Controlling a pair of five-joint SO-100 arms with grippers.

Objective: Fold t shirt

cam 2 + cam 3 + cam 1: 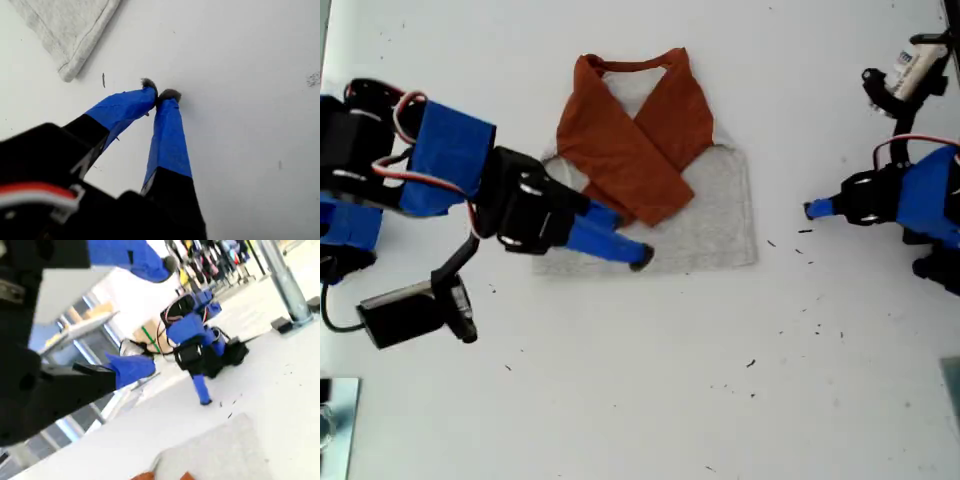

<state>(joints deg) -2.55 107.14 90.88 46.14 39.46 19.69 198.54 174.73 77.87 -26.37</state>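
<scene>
The t shirt [710, 225] lies flat at the table's middle in the exterior view. Its rust-orange sleeves [635, 140] are folded in and crossed over the grey body. My second gripper [630, 248] hovers open over the shirt's lower hem, reaching in from the exterior view's left; its wrist view shows the jaws [159, 315] spread wide with nothing between them and grey cloth [215, 455] below. My first gripper [810, 210] is shut and empty on bare table, just off the shirt toward the exterior view's right. Its tips [160, 94] meet near a grey hem corner [67, 35].
A black camera module [410, 310] hangs off the arm at the exterior view's left. A black-and-white device [910, 70] sits at that view's top right. Dark specks [805, 250] dot the table. A metal post [285, 280] stands beyond the table.
</scene>
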